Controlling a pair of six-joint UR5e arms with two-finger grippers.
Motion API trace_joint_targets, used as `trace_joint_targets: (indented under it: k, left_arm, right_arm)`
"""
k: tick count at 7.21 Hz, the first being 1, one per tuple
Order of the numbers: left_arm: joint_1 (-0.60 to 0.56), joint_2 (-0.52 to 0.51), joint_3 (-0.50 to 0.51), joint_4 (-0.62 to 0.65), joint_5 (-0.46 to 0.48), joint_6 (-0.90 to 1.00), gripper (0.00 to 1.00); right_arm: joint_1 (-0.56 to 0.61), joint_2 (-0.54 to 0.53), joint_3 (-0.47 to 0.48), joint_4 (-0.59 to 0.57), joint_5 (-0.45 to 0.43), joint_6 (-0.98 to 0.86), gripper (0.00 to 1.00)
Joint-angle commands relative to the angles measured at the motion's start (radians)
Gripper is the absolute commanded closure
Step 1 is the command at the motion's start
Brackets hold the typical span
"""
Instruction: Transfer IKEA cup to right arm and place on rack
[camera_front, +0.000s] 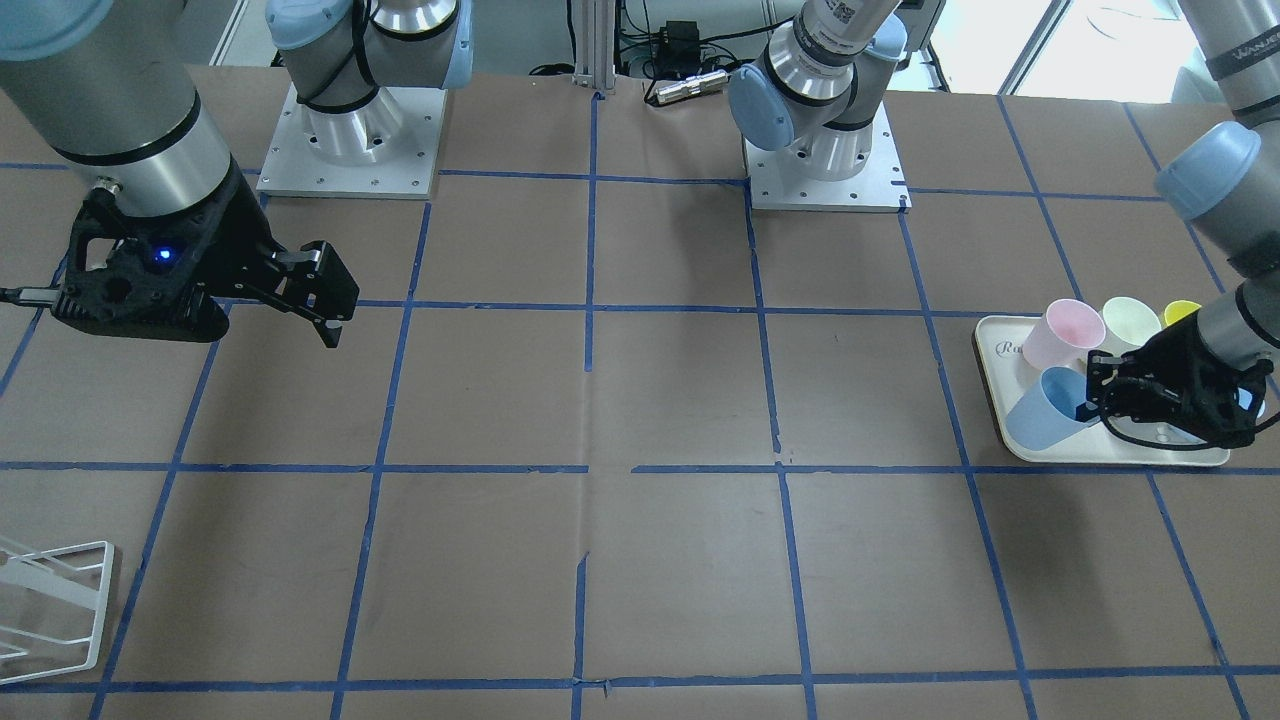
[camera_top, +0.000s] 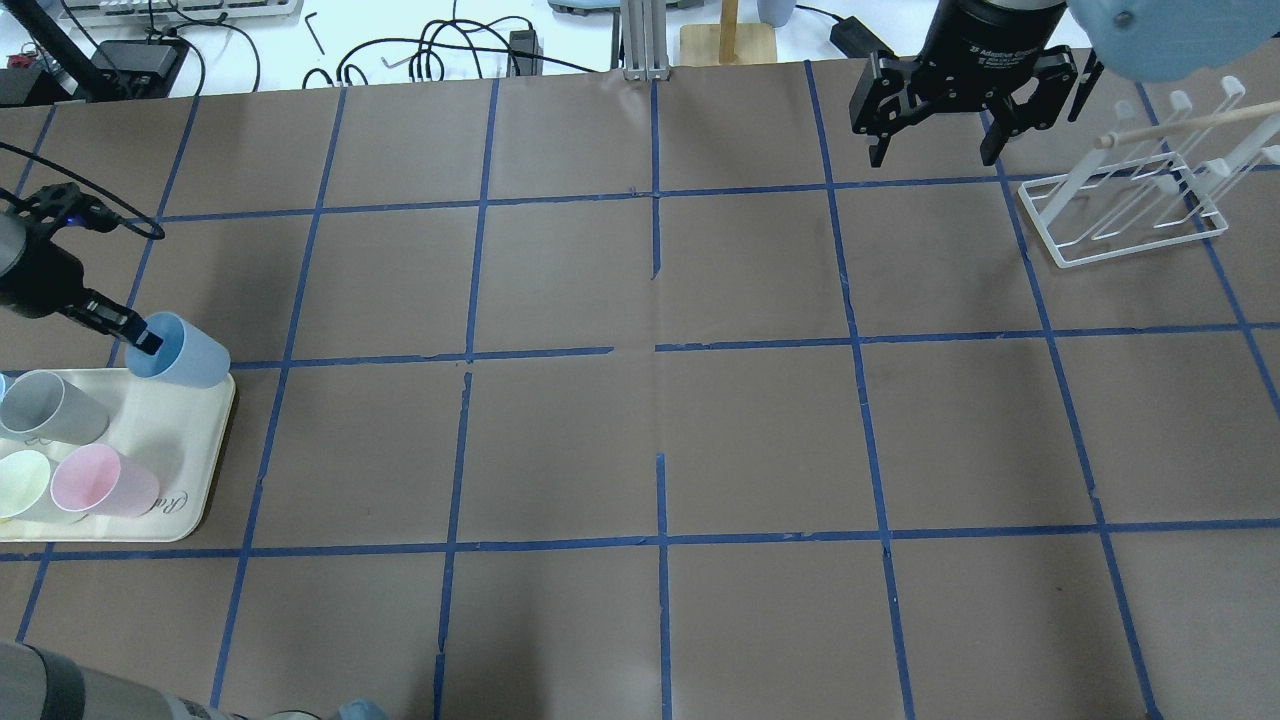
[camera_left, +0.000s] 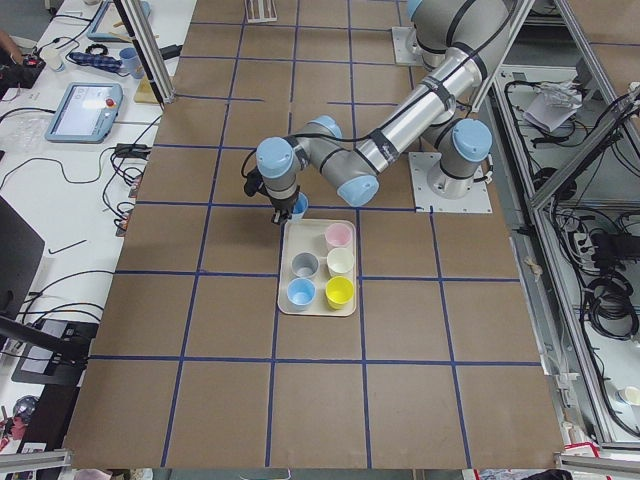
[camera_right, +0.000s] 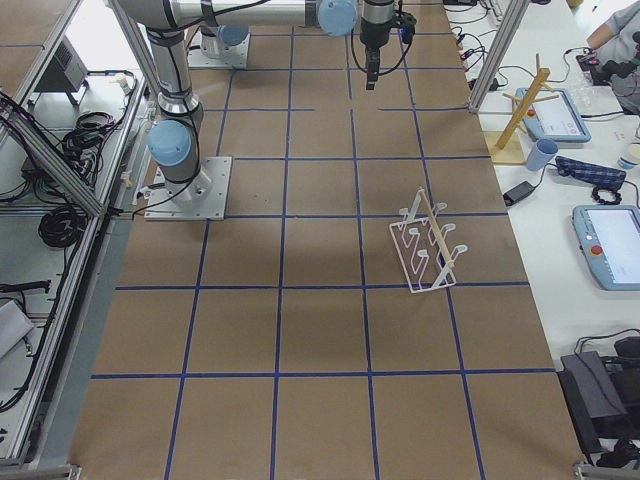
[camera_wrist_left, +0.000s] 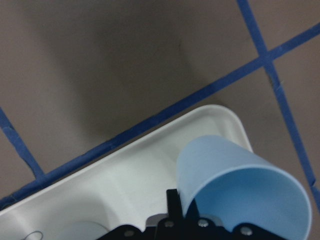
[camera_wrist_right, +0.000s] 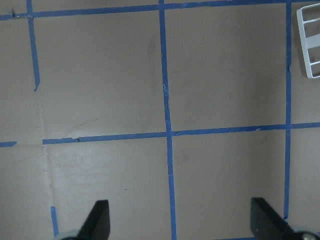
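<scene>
The IKEA cup (camera_top: 190, 352) is light blue and tilted, over the far corner of the cream tray (camera_top: 195, 470). My left gripper (camera_top: 135, 338) is shut on the cup's rim, with one finger inside the cup. The cup also shows in the front view (camera_front: 1040, 415) and the left wrist view (camera_wrist_left: 235, 175). My right gripper (camera_top: 935, 150) is open and empty, held above the table near the white wire rack (camera_top: 1120, 220). The rack's corner shows in the right wrist view (camera_wrist_right: 310, 45).
On the tray stand a grey cup (camera_top: 50, 405), a pink cup (camera_top: 100, 480), a pale green cup (camera_top: 22, 485), a yellow cup (camera_front: 1180, 312) and a second blue cup (camera_left: 301, 292). Brown paper with blue tape lines covers the table between the arms.
</scene>
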Motion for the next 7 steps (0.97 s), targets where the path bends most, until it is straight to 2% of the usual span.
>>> trace_joint_targets:
  k: [1,3,4,5,7]
  left_arm:
    - [-0.136,0.082,0.030,-0.102,-0.096,-0.268,1.00]
    - [-0.326,0.128,0.032,-0.107,-0.143,-0.525,1.00]
    - [-0.399,0.146,0.032,-0.109,-0.216,-0.633,1.00]
    - [-0.440,0.162,0.021,-0.118,-0.332,-0.705,1.00]
    - [-0.502,0.209,0.014,-0.162,-0.594,-0.870,1.00]
  right_arm:
    - [0.000,-0.001,-0.001,0.002,0.001,0.000,0.00]
    - [0.000,-0.001,0.001,0.002,0.001,0.000,0.00]
    - [-0.002,0.000,-0.001,0.005,-0.002,-0.003,0.00]
    - [-0.011,0.002,0.001,0.007,-0.002,-0.021,0.00]
    - [-0.067,0.000,-0.001,-0.002,0.018,-0.238,0.00]
